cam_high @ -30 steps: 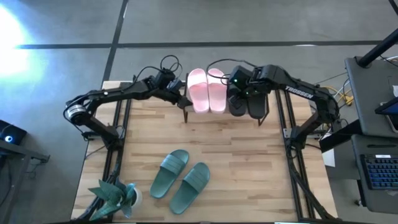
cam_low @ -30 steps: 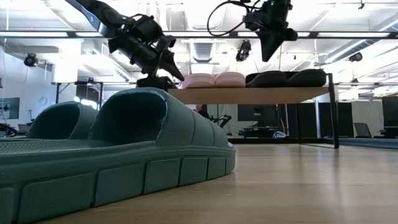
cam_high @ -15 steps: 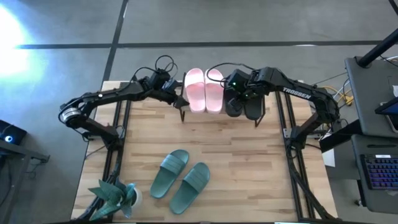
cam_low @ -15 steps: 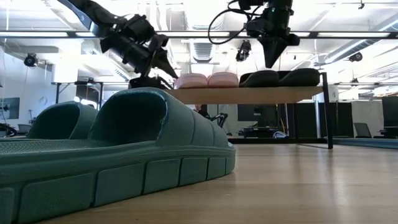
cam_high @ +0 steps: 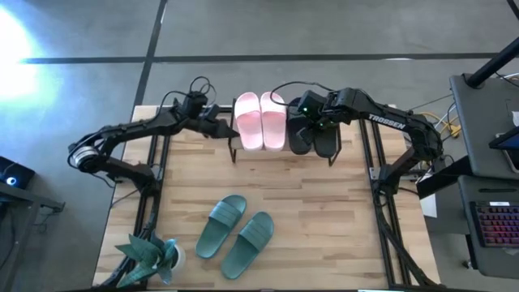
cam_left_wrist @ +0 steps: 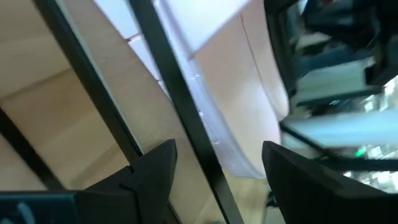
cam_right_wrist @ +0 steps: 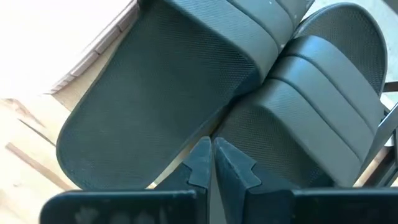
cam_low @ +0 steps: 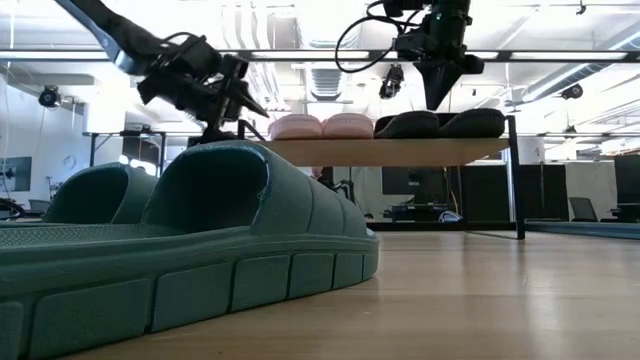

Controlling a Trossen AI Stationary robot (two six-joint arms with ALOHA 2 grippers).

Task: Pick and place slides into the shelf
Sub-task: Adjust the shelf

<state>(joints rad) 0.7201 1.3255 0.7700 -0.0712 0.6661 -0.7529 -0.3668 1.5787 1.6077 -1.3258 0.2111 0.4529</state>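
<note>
The shelf stands at the table's far middle. A pink pair of slides and a black pair rest sole-down on its plank. My left gripper is open at the shelf's left end. A black frame bar of the shelf runs between its fingers, with a pink slide just beyond. My right gripper is shut and points down over the seam between the two black slides. Two green slides lie on the table near the front. My left gripper's open fingers stand on either side of the shelf's black frame bar at its left end, coming in nearly level from the table's left. I cannot tell whether a finger touches the bar. My right gripper's shut tips hang just over the black slides; I cannot tell whether they touch.
A small green plant stands at the table's near left corner. One green slide fills the low view's foreground. Bare wood lies between the shelf and the green pair. A desk with a keyboard stands beyond the table's right edge.
The shelf, with both pairs on it, has slid a little toward the table's left edge. My left gripper has gone the same way at the shelf's left end and has rolled at the wrist, staying open.
</note>
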